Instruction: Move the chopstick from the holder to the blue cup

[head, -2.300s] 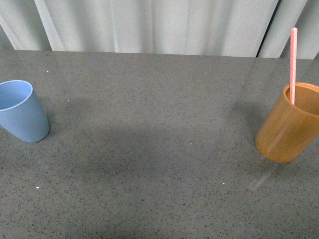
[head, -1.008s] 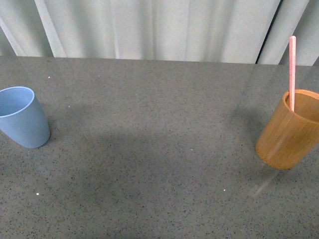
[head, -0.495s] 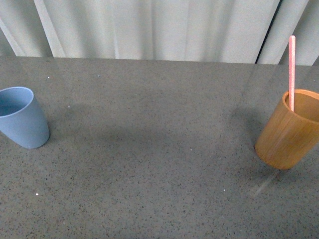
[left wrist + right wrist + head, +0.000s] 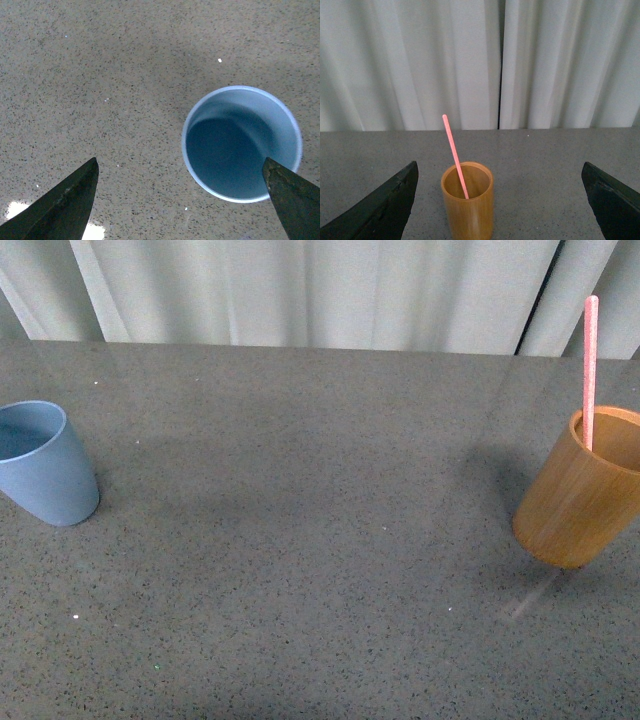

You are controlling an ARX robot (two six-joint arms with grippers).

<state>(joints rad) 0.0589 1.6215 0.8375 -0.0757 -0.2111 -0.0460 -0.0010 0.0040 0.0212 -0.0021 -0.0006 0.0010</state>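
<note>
The orange-brown wooden holder [image 4: 583, 490] stands at the table's right edge with one pink chopstick [image 4: 590, 370] upright in it. The light blue cup [image 4: 42, 465] stands empty at the far left. Neither arm shows in the front view. In the right wrist view the holder [image 4: 468, 207] and chopstick [image 4: 454, 152] stand ahead of my open right gripper [image 4: 500, 200], apart from its dark fingertips [image 4: 390, 205]. In the left wrist view my open left gripper [image 4: 182, 200] hangs above the blue cup [image 4: 242, 142], which lies toward one fingertip [image 4: 292, 197].
The table top [image 4: 320, 540] is dark grey speckled stone. A pale pleated curtain [image 4: 320, 290] hangs behind its far edge, and it also shows in the right wrist view [image 4: 480, 65].
The cups and chopstick keep their places on the table. The front view tilted slightly and came back, so everything shifts a few pixels.
</note>
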